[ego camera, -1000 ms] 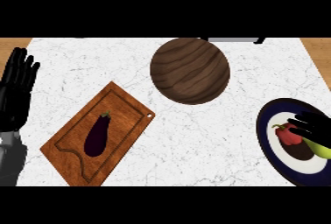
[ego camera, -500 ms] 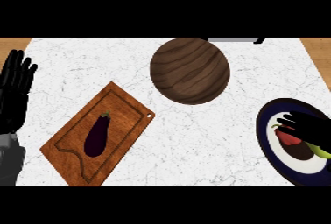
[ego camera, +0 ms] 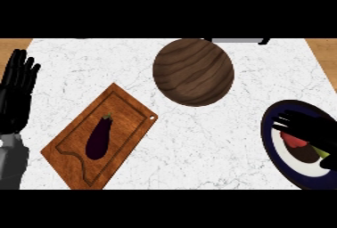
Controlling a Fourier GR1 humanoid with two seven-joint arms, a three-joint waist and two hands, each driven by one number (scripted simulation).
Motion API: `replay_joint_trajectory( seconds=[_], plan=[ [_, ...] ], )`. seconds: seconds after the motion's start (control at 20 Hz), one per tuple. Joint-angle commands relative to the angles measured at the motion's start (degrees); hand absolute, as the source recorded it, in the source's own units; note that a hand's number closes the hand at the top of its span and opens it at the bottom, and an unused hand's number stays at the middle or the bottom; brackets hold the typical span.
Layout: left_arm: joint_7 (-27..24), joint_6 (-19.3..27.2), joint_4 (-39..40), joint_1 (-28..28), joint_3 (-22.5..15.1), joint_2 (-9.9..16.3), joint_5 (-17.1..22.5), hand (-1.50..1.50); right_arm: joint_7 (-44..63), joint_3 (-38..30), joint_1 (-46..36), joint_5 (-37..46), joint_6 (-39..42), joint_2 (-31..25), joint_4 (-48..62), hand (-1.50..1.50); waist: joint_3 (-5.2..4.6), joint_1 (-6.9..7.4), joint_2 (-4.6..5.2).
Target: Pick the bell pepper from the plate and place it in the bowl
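The left hand [ego camera: 16,91] is black all over, with long, slim fingers made of short segments, and its surface looks matte with soft grey highlights along the finger edges. Below it the forearm [ego camera: 12,160] is light grey and smooth, like a rounded shell, and a thin bright line marks where the grey shell meets the black wrist. This hand and forearm lie far left of the plate [ego camera: 273,147]. The right hand [ego camera: 314,132] is the same black colour and shows over the plate as a dark shape with thin fingers [ego camera: 287,119]; its forearm is hardly visible. No cables, screws or markings can be seen.
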Motion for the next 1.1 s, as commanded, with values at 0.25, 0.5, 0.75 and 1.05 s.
replay_joint_trajectory(
  seconds=[0.25, 0.5, 0.75, 1.05],
  plan=[
    [1.78, -0.47, -2.86, 1.78, 0.69, -1.11, -0.63, 0.0, 4.77, 0.16, -5.13, 5.89, -1.92, 4.31, 8.17, -1.5, 0.0, 0.1, -0.03],
    [2.57, -2.34, -1.68, 0.03, 1.62, -0.62, 0.64, 0.0, -3.62, -2.25, -9.71, 5.01, -7.03, 1.39, 16.72, 1.5, 0.02, 0.22, 0.04],
    [3.9, -0.05, -2.86, -0.89, 0.33, -1.39, -1.87, 0.0, -3.42, -1.36, -7.22, 4.66, -13.86, 6.02, 15.88, 1.5, 0.03, 0.05, 0.01],
    [0.16, -1.79, 1.26, -2.41, 1.02, -1.28, -1.71, 0.0, -7.11, -4.72, -19.86, 2.47, -11.48, 3.42, 27.11, 1.5, 0.1, 1.34, 0.52]
  ],
)
